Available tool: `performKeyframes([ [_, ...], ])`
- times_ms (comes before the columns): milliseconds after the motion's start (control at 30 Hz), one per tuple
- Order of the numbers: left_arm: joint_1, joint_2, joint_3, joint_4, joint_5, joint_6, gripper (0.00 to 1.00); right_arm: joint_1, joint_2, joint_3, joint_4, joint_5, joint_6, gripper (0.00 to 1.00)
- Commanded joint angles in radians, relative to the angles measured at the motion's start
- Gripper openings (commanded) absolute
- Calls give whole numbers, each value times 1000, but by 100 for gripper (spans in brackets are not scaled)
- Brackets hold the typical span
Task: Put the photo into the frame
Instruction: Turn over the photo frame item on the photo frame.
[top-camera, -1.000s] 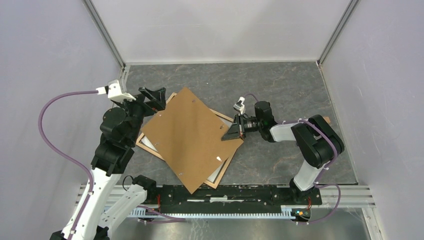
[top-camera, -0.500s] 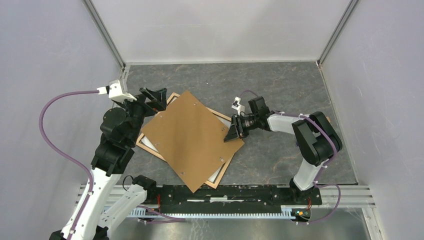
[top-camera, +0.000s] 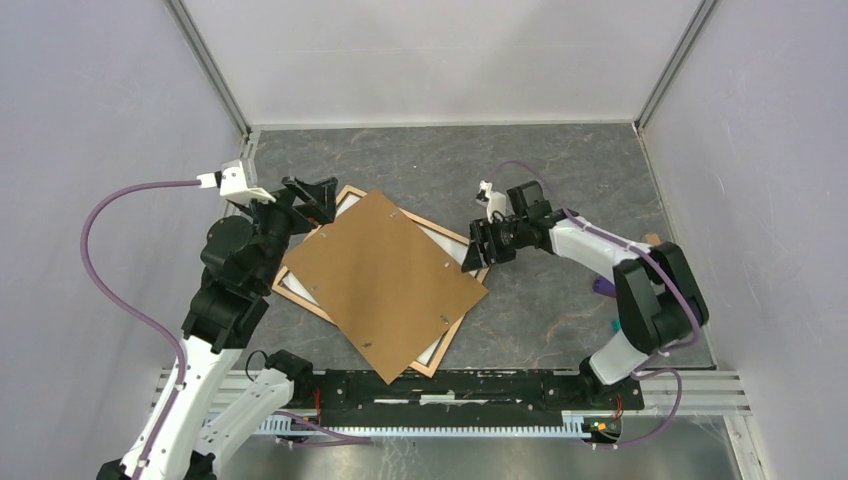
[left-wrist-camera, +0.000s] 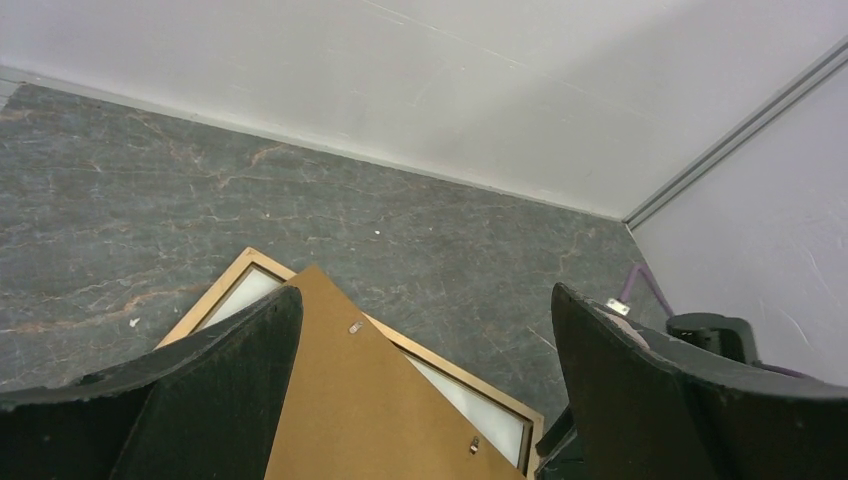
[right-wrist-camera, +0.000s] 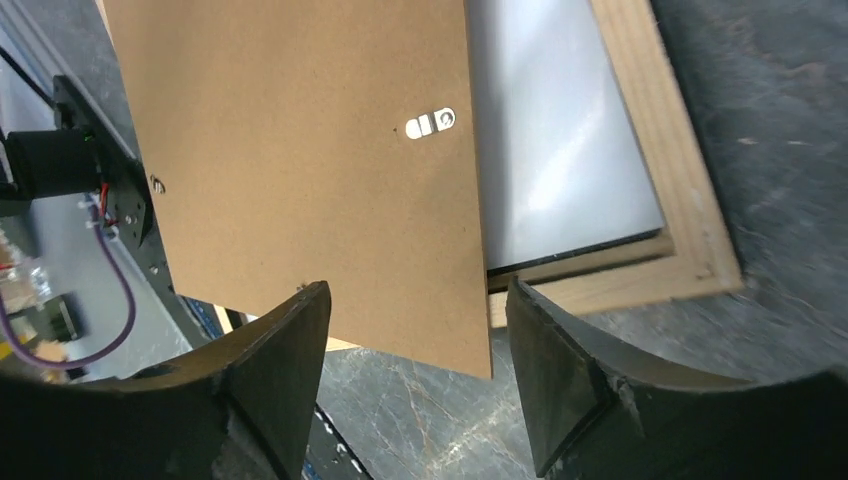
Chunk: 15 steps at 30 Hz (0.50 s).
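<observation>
The tan frame lies back-up on the table. The photo rests inside it with its plain white back showing. A brown backing board lies skewed on top and covers most of both. My right gripper is open at the board's right corner. In the right wrist view the gripper has that corner of the board between its spread fingers, which do not touch it. Beside the corner are the photo and the frame. My left gripper hangs open over the frame's far left corner, holding nothing.
White walls close in the table on three sides. The arms' black mounting rail runs along the near edge. A small purple object lies on the table under the right arm.
My right gripper has opened and let go of the board's right corner. The board has settled lower onto the frame. The right arm has swung its wrist back; the left arm is still.
</observation>
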Motion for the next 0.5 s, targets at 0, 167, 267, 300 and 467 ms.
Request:
performKeyframes([
  [0, -11, -6, 10, 37, 9, 40, 100, -1, -160, -3, -31, 129, -53, 73],
  [167, -12, -12, 9, 38, 15, 37, 100, -3, -318, -144, 60, 195, 27, 78],
  [267, -13, -9, 9, 37, 17, 35, 100, -1, -416, -319, 251, 160, 201, 78],
  [300, -13, -10, 9, 37, 21, 32, 100, -1, -444, -386, 330, 140, 257, 78],
  [467, -17, -10, 1, 45, 21, 32, 100, -2, -492, -547, 533, 158, 421, 78],
])
